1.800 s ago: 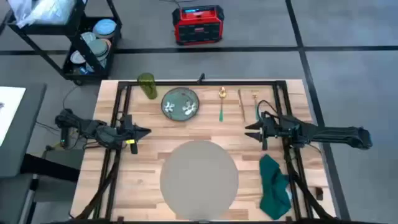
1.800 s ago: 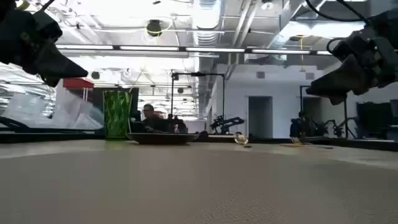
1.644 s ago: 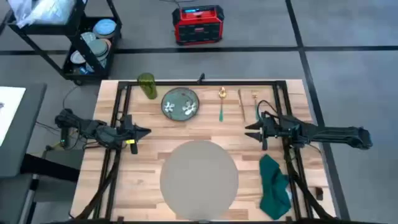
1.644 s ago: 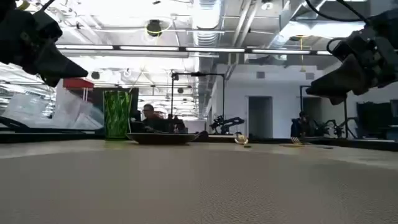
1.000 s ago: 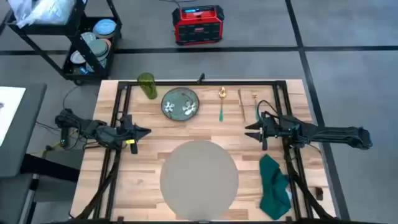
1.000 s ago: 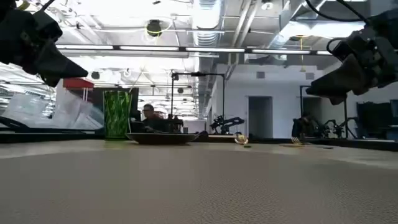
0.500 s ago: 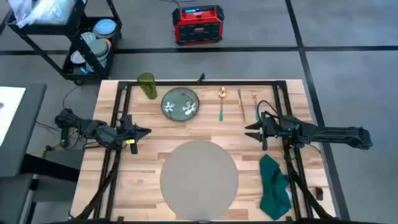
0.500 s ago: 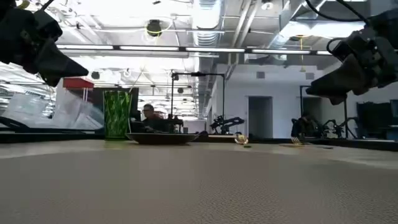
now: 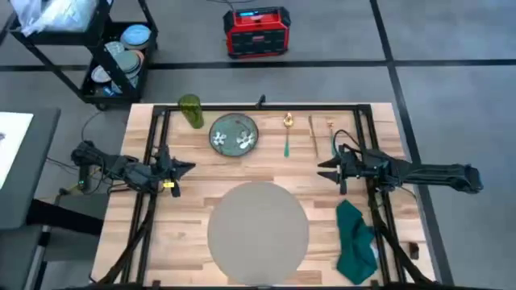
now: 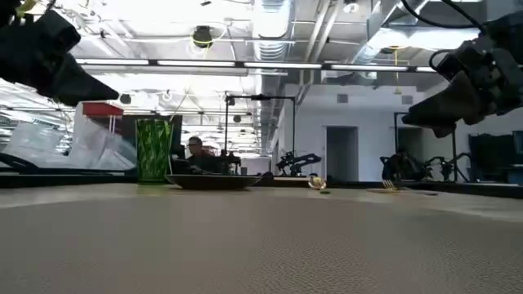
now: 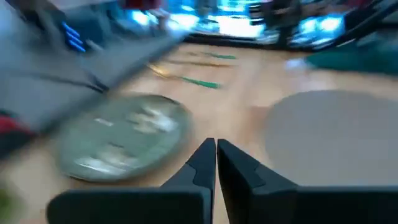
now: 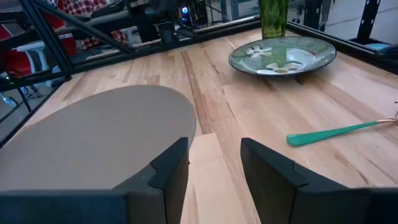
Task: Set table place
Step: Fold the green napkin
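Placemat (image 9: 258,225) at table (image 9: 210,165) near edge, grippers (image 9: 187,169) (image 9: 322,170) flanking

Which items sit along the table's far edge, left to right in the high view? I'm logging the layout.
Green patterned glass tumbler → round green floral plate → green-handled gold spoon → slim gold knife → gold fork.

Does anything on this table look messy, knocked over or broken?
Nothing is spilled or broken. The green napkin lies crumpled beside the bare placemat, while the plate, green glass and cutlery sit at the table's far edge.
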{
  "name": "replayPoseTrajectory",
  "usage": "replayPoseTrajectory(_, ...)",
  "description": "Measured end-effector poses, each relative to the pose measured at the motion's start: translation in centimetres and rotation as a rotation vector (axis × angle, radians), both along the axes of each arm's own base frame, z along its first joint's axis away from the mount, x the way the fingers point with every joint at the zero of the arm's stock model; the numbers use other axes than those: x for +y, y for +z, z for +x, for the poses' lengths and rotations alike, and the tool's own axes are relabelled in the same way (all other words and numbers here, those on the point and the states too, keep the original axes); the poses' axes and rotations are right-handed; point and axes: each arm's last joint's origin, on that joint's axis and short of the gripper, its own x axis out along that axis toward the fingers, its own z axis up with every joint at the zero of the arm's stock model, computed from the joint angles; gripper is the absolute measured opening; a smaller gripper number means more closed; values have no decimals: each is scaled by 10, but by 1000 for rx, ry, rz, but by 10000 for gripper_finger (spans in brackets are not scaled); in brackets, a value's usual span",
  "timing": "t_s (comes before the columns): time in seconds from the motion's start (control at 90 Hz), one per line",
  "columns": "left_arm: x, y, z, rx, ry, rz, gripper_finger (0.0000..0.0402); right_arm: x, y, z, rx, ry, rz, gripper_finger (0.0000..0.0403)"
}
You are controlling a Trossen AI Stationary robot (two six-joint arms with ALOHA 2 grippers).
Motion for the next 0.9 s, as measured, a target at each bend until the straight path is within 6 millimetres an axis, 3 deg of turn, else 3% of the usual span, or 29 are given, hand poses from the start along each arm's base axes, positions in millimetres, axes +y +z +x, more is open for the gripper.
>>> replayPoseTrajectory(0.089,0,1,0,29,-16,78,0,0,0,0,0,0,0,137)
replayPoseTrajectory(0.333,1,0,2,21,-3,90,0,0,0,0,0,-1,0,137)
replayPoseTrajectory(0.467,-1,2,4,-118,30,-136,0,0,0,0,0,-1,0,137)
replayPoseTrajectory(0.544,-1,6,6,-195,52,-185,0,0,0,0,1,-1,0,137)
replayPoseTrajectory(0.9,0,38,6,-398,32,-51,0,0,12,2,-129,-2,-9,137)
